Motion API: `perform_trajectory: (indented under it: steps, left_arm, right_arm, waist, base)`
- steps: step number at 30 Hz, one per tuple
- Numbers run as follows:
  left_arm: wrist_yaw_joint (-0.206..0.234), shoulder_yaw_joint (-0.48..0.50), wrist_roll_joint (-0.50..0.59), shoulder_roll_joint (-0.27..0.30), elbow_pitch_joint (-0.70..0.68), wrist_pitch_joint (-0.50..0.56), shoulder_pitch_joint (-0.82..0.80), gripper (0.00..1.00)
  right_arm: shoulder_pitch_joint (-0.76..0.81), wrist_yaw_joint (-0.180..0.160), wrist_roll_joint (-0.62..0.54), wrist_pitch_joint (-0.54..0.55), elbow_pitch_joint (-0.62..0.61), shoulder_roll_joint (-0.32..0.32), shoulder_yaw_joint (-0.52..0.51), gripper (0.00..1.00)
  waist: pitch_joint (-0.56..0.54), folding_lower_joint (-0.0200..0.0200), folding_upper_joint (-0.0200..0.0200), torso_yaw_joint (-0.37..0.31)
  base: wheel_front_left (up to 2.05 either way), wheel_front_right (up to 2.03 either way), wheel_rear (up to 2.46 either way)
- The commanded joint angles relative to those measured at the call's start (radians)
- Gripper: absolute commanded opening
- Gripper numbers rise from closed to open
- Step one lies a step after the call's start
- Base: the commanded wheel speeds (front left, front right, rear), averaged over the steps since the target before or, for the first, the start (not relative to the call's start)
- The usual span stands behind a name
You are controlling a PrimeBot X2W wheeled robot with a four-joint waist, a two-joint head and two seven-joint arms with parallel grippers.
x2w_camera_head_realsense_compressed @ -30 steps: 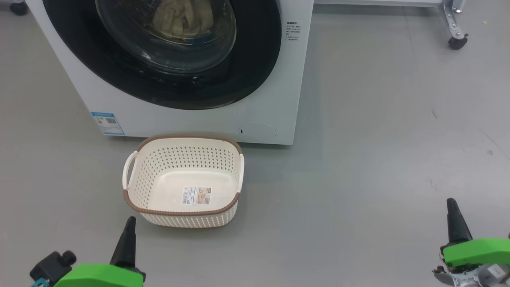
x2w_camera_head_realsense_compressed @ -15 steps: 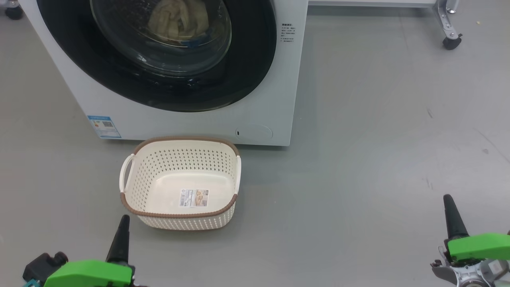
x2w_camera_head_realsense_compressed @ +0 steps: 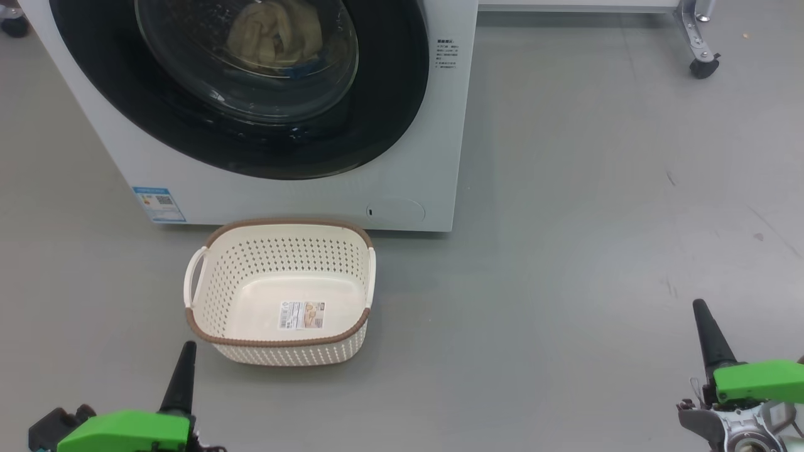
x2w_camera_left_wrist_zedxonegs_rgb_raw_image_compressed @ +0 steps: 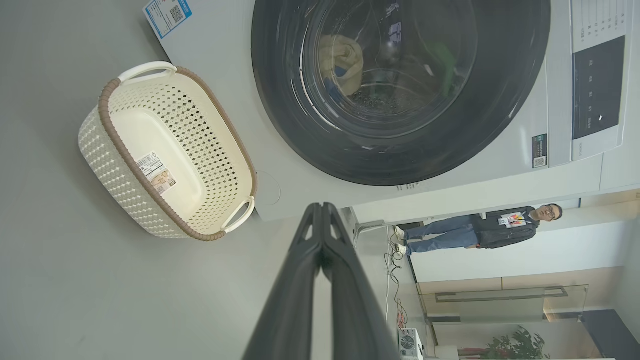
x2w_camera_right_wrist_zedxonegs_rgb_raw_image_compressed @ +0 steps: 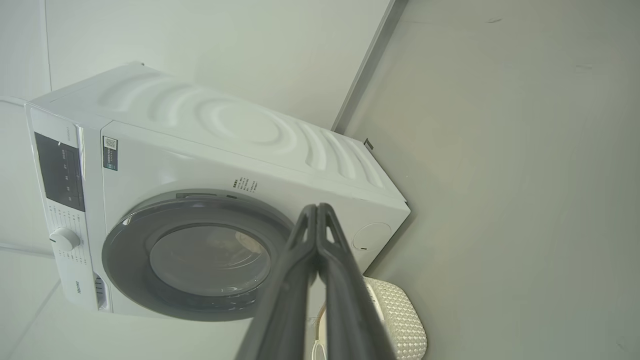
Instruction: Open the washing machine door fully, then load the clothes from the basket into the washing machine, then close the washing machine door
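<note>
The washer point(x2w_camera_head_realsense_compressed: 440, 157) and the basket point(x2w_camera_head_realsense_compressed: 282, 263) before it were looked down on steeply from the head camera. Both were also taken in, turned sideways, by the two wrist cameras, the left one nearer.

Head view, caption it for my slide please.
Empty cream perforated plastic basket before white front-loading washing machine, black-rimmed round glass door closed, cream clothes inside.

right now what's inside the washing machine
Through the shut washing machine door, bunched cream-yellow clothes with a blue edge lie in the steel drum. How many pieces, and whatever lies under or behind the bundle, is covered.
</note>
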Motion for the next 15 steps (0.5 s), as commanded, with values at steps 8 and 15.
perform_trajectory:
  steps: [8, 15]
  left_arm:
    - [-0.001, 0.06, -0.092, -0.001, -0.023, 0.028, -0.057, 0.0]
    - [-0.001, 0.08, -0.158, -0.008, -0.018, 0.049, -0.06, 0.0]
  right_arm:
    - [-0.062, -0.002, 0.107, 0.029, -0.028, -0.013, 0.023, 0.0]
    - [-0.071, -0.003, 0.184, 0.049, -0.026, -0.013, 0.027, 0.0]
  waist:
    - [-0.003, 0.0, 0.0, -0.008]
    - [-0.006, 0.0, 0.0, -0.014]
  base:
    - [0.0, 0.0, 0.0]
    - [0.0, 0.0, 0.0]
